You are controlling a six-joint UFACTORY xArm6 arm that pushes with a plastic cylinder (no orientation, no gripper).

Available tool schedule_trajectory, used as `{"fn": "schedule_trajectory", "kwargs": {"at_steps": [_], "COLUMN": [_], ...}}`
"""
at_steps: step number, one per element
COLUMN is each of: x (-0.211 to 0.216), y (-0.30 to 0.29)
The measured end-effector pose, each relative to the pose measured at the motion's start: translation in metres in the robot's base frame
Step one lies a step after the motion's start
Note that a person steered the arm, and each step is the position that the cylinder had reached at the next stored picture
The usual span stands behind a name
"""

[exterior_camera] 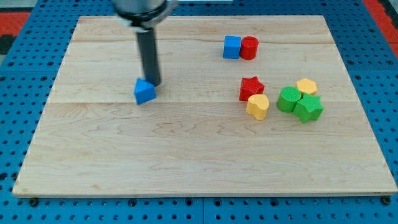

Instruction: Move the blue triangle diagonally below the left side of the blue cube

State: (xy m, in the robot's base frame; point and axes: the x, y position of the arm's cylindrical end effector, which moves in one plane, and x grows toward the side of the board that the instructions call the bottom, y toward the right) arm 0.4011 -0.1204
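Wooden surface (186, 155) with the rod's tip (153, 84) touching the upper right of the blue triangle (144, 92), left of centre. The tool is a plain rod with no jaws, so there is nothing to spread or pinch. The blue cube (232, 47) sits well apart at the view's upper right, touching a red cylinder (249, 48). Judged progress: early. The triangle lies right of its goal, the spot diagonally below the cube's left side, so a leftward push remains.

Lab bench: wooden board (205, 168) on blue perforated pegboard table (25, 68).
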Motion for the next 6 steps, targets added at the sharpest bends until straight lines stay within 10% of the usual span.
{"fn": "schedule_trajectory", "kwargs": {"at_steps": [2,6], "x": [0.014,0.051], "y": [0.069,-0.088]}}
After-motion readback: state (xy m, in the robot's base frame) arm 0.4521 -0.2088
